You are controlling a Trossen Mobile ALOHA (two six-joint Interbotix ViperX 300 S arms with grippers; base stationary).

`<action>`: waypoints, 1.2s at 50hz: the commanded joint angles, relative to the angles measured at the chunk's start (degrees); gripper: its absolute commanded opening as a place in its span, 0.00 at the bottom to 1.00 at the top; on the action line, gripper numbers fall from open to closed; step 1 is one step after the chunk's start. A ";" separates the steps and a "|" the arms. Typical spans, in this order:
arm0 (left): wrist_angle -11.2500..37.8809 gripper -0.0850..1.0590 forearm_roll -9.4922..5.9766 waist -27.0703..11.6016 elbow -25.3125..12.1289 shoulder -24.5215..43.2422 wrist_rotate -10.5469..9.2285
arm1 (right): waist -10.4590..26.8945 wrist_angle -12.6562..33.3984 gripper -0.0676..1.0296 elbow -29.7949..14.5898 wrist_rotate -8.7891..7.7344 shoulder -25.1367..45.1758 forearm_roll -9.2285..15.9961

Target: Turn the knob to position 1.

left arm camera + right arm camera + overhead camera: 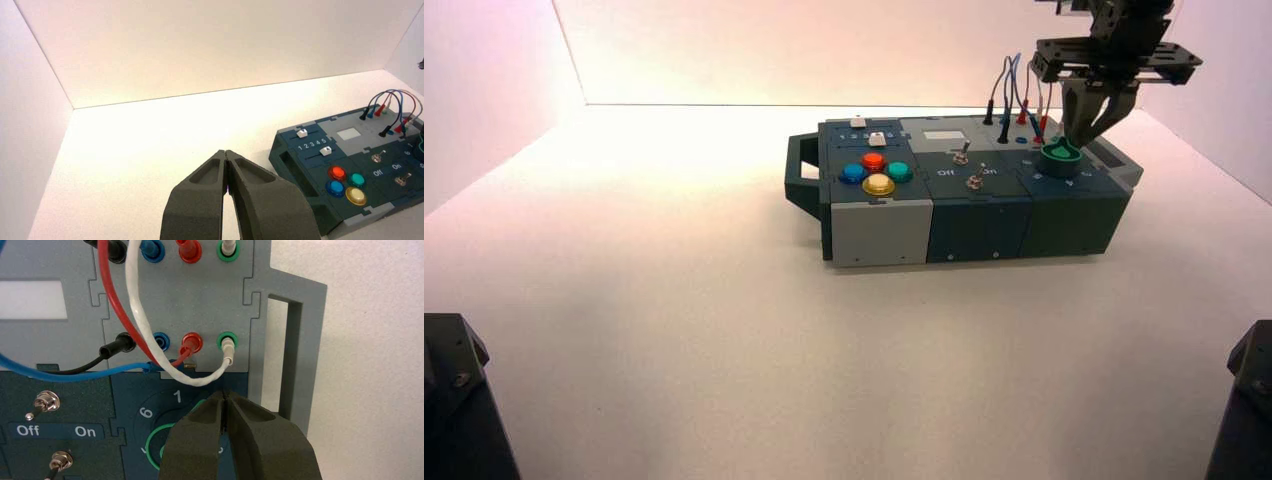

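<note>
The green knob (1060,153) sits on the dark right-hand section of the box (884,225). My right gripper (1079,140) hangs directly over it, fingertips down at the knob's far side. In the right wrist view the right gripper (224,396) is shut, tips pressed together, and covers most of the knob (152,440); only a green arc shows beside the printed 6 and 1. The knob's pointer is hidden under the fingers. My left gripper (226,152) is shut and holds nothing, off to the left of the box above the table.
Red, blue, teal and yellow push buttons (875,172) sit on the box's left section, with two white sliders (877,139) behind them. Two metal toggle switches (967,167) stand mid-box. Plugged wires (1014,95) arch just behind the knob. White walls enclose the table.
</note>
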 commanded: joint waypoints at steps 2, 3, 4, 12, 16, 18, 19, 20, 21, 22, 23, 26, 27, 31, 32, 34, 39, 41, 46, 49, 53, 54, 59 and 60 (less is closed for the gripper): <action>-0.35 0.05 -0.09 0.18 -2.02 0.79 0.09 | 0.18 -0.26 0.04 -1.67 -0.18 -0.70 0.44; -0.35 0.05 -0.09 0.18 -2.02 0.79 0.09 | 0.18 -0.26 0.04 -1.67 -0.18 -0.70 0.44; -0.35 0.05 -0.09 0.18 -2.02 0.79 0.09 | 0.18 -0.26 0.04 -1.76 -0.26 -0.70 0.53; -0.35 0.05 -0.09 0.18 -2.02 0.79 0.09 | 0.26 -0.26 0.04 -2.11 -0.26 -0.70 0.62; -0.35 0.05 -0.09 0.18 -2.02 0.79 0.09 | 0.26 -0.26 0.04 -2.11 -0.35 -0.70 0.62; -0.35 0.05 -0.09 0.18 -2.02 0.79 0.09 | 0.26 -0.26 0.04 -2.11 -0.35 -0.70 0.70; -0.35 0.05 -0.09 0.18 -2.02 0.70 0.09 | 0.26 -0.26 0.04 -2.20 -0.35 -0.70 0.70; -0.35 0.05 -0.09 0.18 -2.02 0.70 0.09 | 0.26 -0.26 0.04 -2.20 -0.35 -0.70 0.70; -0.35 0.05 -0.09 0.18 -2.02 0.79 0.09 | 0.35 -0.26 0.04 -2.20 -0.35 -0.70 0.70; -0.35 0.05 -0.09 0.18 -2.02 0.79 0.09 | 0.26 -0.26 0.04 -2.29 -0.35 -0.70 0.70; -0.35 0.05 -0.09 0.18 -2.02 0.79 0.09 | 0.26 -0.26 0.04 -2.29 -0.35 -0.70 0.70; -0.35 0.05 -0.09 0.18 -2.02 0.79 0.09 | 0.26 -0.26 0.04 -2.29 -0.35 -0.70 0.79; -0.35 0.05 -0.09 0.18 -2.02 0.79 0.09 | 0.26 -0.26 0.04 -2.37 -0.35 -0.70 0.79; -0.35 0.05 -0.09 0.18 -2.02 0.79 0.09 | 0.35 -0.44 0.04 -2.37 -0.44 -0.70 0.97; -0.35 0.05 -0.09 0.18 -2.02 0.79 0.09 | 0.26 -0.44 0.04 -2.37 -0.35 -0.70 1.05; -0.35 0.05 -0.09 0.18 -2.02 0.79 0.09 | 0.35 -0.44 0.04 -2.37 -0.44 -0.70 1.14; -0.35 0.05 -0.09 0.18 -2.02 0.79 0.09 | 0.35 -0.53 0.04 -2.37 -0.35 -0.70 1.32; -0.35 0.05 -0.09 0.18 -2.02 0.79 0.09 | 0.44 -0.53 0.04 -2.37 -0.44 -0.70 1.32; -0.35 0.05 -0.09 0.18 -2.02 0.79 0.09 | 0.53 -0.62 0.04 -2.37 -0.44 -0.70 1.32; -0.35 0.05 -0.09 0.18 -2.02 0.79 0.09 | 0.62 -0.62 0.04 -2.46 -0.44 -0.70 1.41; -0.35 0.05 -0.09 0.18 -2.02 0.79 0.09 | 0.79 -0.70 0.04 -2.64 -0.44 -0.70 1.49; -0.35 0.05 -0.09 0.18 -2.02 0.79 0.09 | 1.05 -0.70 0.04 -2.81 -0.44 -0.62 1.49; -0.35 0.05 -0.09 0.18 -2.02 0.79 0.09 | 1.32 -0.70 0.04 -3.16 -0.44 -0.53 1.58; -0.35 0.05 -0.09 0.18 -2.02 0.79 0.09 | 1.41 -0.70 0.04 -3.25 -0.44 -0.53 1.67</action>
